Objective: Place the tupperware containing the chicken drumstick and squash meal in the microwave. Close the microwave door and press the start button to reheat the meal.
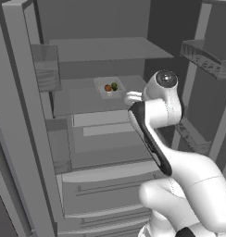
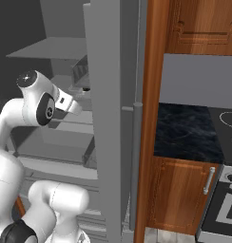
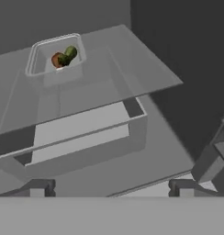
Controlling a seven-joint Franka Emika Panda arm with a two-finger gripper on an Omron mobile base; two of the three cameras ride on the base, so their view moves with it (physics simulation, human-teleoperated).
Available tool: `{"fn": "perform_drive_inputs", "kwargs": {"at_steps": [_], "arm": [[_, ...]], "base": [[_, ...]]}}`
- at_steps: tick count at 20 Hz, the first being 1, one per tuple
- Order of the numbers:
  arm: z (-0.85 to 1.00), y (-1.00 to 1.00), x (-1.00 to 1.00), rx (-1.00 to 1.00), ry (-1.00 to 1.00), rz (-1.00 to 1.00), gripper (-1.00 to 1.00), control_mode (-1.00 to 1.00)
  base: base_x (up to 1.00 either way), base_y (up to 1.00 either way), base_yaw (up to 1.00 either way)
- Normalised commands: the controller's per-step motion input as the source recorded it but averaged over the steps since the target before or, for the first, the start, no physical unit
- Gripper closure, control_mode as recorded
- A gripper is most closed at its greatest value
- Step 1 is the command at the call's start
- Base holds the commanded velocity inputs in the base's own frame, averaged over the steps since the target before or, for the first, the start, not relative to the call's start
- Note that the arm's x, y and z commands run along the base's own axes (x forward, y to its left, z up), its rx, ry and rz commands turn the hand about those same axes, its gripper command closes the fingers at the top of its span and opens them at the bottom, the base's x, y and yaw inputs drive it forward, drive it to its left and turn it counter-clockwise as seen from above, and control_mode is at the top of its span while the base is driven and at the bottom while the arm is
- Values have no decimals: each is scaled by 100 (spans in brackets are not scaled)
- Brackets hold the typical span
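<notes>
Wide apart stand the two fingertips of the end effector [image 3: 111, 188] in the hand view, one near each bottom corner, with nothing between them. It looks along a glass fridge shelf [image 3: 132, 69] toward the tupperware [image 3: 56, 57], which is well apart from it.

Taking the tupperware as the landmark and going left to right in the left base view: to its left hangs the open fridge door [image 1: 22, 115] with a door bin [image 1: 46, 69] on its inner face. The tupperware [image 1: 109, 87] itself sits on the glass shelf, toward the back of the fridge. Inside it the orange-brown chicken drumstick [image 1: 107, 88] lies on the left and the dark green squash [image 1: 114, 86] just beside it on the right, the two touching or nearly so. Below and in front of the tupperware are the grey fridge drawers [image 1: 101, 134]. To its right, near but not touching, the white arm [image 1: 161, 106] reaches in at shelf height. Further right of that are the bins of the other fridge door [image 1: 207, 60].

In the right base view, the arm [image 2: 37, 104] reaches into the fridge, and right of the fridge stand a wood cabinet [image 2: 179, 199], a dark stone desk [image 2: 184, 133] and a cooktop [image 2: 227, 123].
</notes>
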Motion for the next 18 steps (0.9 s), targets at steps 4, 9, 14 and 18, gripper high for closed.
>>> {"fn": "perform_drive_inputs", "kwargs": {"at_steps": [4,9,14,18], "arm": [[4,2,24,19,-1,-19,-100,-100],[20,23,17,16,-2,-10,-100,-100],[7,20,25,11,0,-3,-100,-100],[0,8,34,2,0,0,-100,-100]], "base": [[0,0,0],[0,0,0],[0,0,0],[0,0,0]]}}
